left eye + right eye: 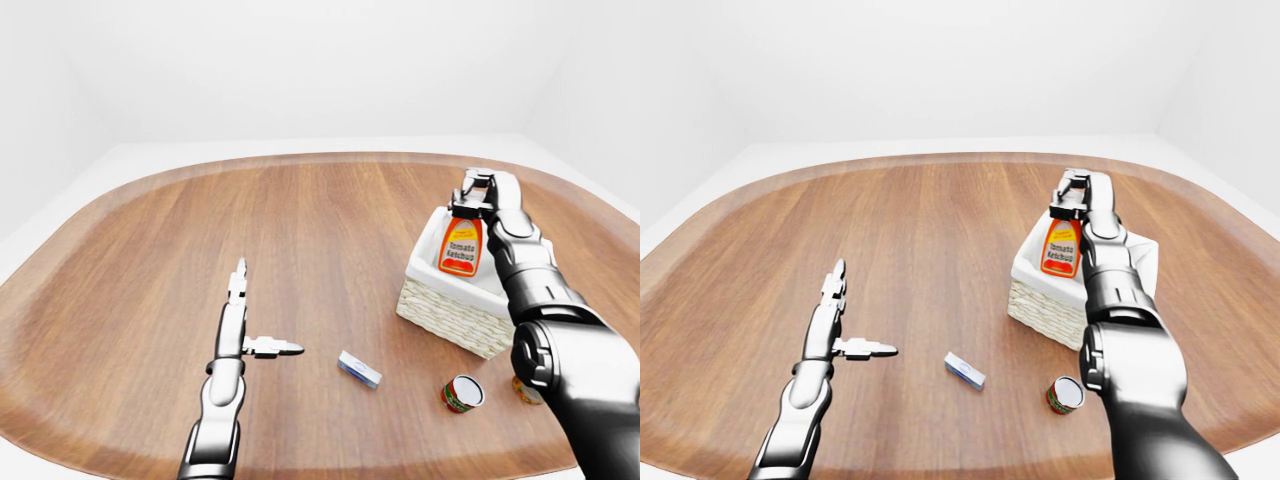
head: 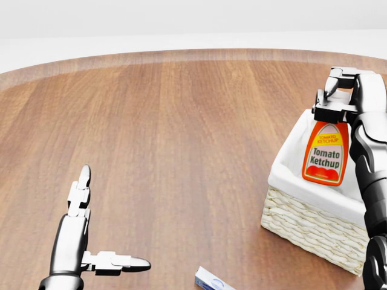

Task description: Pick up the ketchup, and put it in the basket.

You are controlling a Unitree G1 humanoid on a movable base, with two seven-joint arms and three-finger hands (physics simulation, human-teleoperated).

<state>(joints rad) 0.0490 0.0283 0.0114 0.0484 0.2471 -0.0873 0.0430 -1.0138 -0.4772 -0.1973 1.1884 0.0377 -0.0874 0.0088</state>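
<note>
A red and orange ketchup bottle (image 2: 326, 153) with a "Tomato Ketchup" label hangs cap up over the white-lined wicker basket (image 2: 302, 226) at the right of the head view. My right hand (image 2: 336, 96) is shut on the bottle's white cap, holding it above the basket's opening. The bottle's lower end overlaps the white liner; whether it touches cannot be told. At the lower left my left hand (image 2: 91, 238) stands open over bare wood, fingers straight and thumb out to the right, holding nothing.
The round wooden table (image 1: 320, 200) ends in a curved rim. A small blue and white box (image 1: 359, 369) lies below the basket's left. A red can (image 1: 460, 393) lies on its side beside an orange object (image 1: 524, 390) half hidden by my right arm.
</note>
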